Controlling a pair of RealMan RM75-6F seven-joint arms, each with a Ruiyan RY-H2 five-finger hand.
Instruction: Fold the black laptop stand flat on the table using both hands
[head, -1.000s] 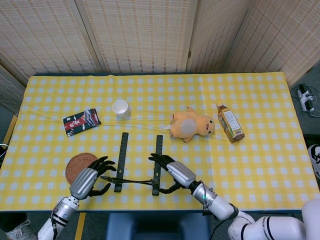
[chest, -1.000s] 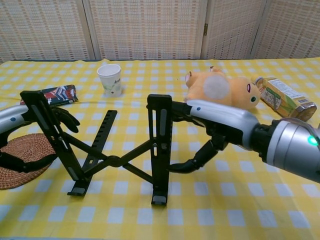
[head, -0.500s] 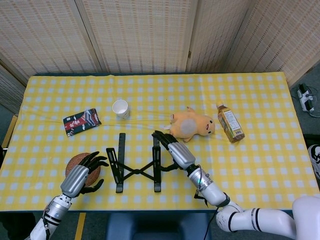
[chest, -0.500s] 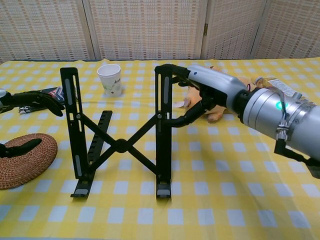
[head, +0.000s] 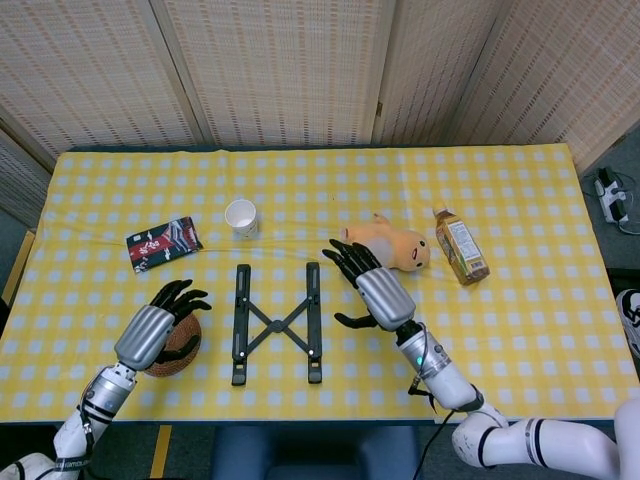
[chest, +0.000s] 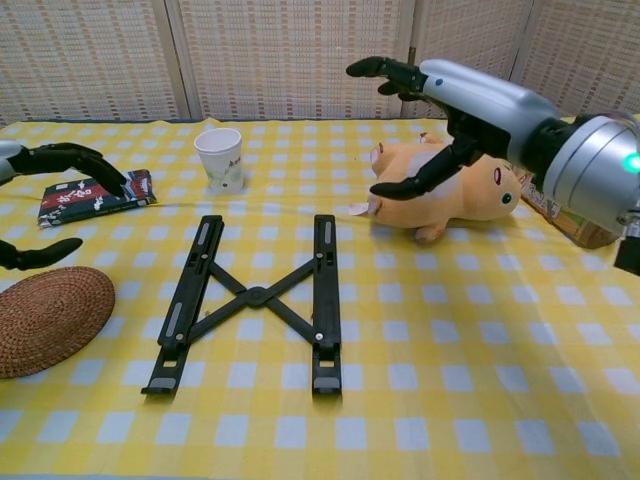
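Observation:
The black laptop stand (head: 274, 324) (chest: 256, 297) lies flat on the yellow checked tablecloth, its two rails joined by an X of crossed struts. My left hand (head: 158, 322) (chest: 45, 190) hovers open to the left of it, above a round woven coaster, touching nothing. Raised off the table to the stand's right, my right hand (head: 368, 288) (chest: 440, 110) has its fingers spread and holds nothing. Neither hand touches the stand.
A woven coaster (chest: 48, 318) lies left of the stand. A white paper cup (head: 241, 216) and a dark snack packet (head: 163, 243) sit behind it. An orange plush toy (head: 395, 247) and a lying bottle (head: 459, 245) are at the right.
The stand has dropped from upright to flat on the cloth. Both hands have let go and lifted away, the left outward to the left, the right up and to the right.

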